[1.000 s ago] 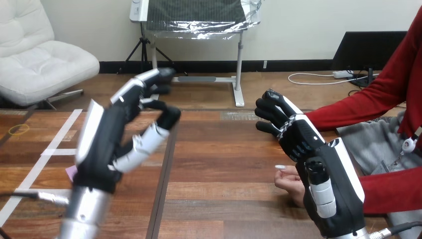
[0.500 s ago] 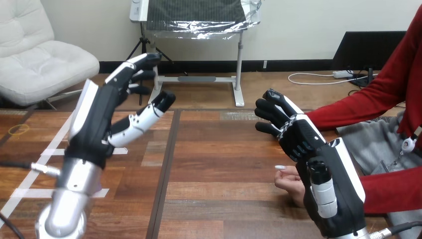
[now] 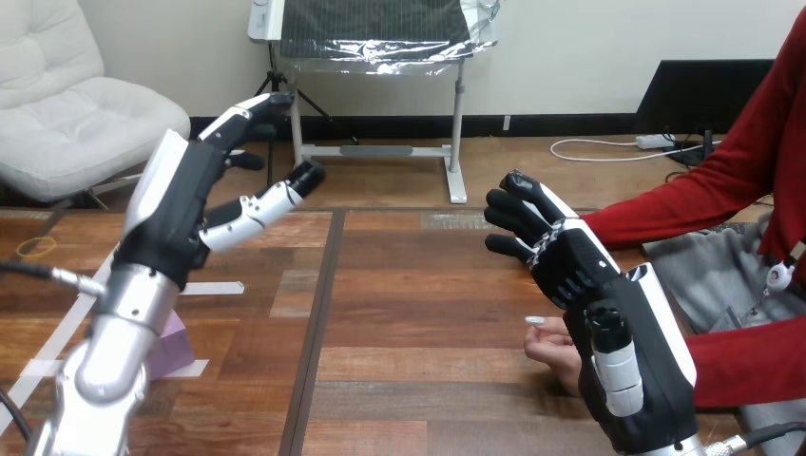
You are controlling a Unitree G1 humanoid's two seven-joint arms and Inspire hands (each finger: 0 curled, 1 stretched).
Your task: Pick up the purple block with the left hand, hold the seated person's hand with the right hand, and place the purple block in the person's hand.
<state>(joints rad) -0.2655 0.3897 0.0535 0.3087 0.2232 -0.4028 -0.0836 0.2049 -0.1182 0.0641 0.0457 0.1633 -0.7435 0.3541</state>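
My left hand (image 3: 176, 204) is raised above the table's left part, open, with fingers spread and nothing in it. The purple block (image 3: 172, 346) lies on the table below it, partly hidden behind my left forearm (image 3: 109, 351). My right hand (image 3: 594, 285) hovers at the right with its fingers loosely bent forward and nothing between them. The person's hand (image 3: 551, 348) rests on the table just left of and under my right hand's thumb side. I cannot tell whether the two touch.
White tape strips (image 3: 114, 261) run across the table's left part. A dark seam (image 3: 318, 323) divides the tabletop. The person's red sleeve (image 3: 684, 204) reaches in from the right, behind my right hand.
My left hand has sunk a little and swung left, away from the table's middle, and the purple block now shows beside its forearm. The right hand and the person's hand have stayed put.
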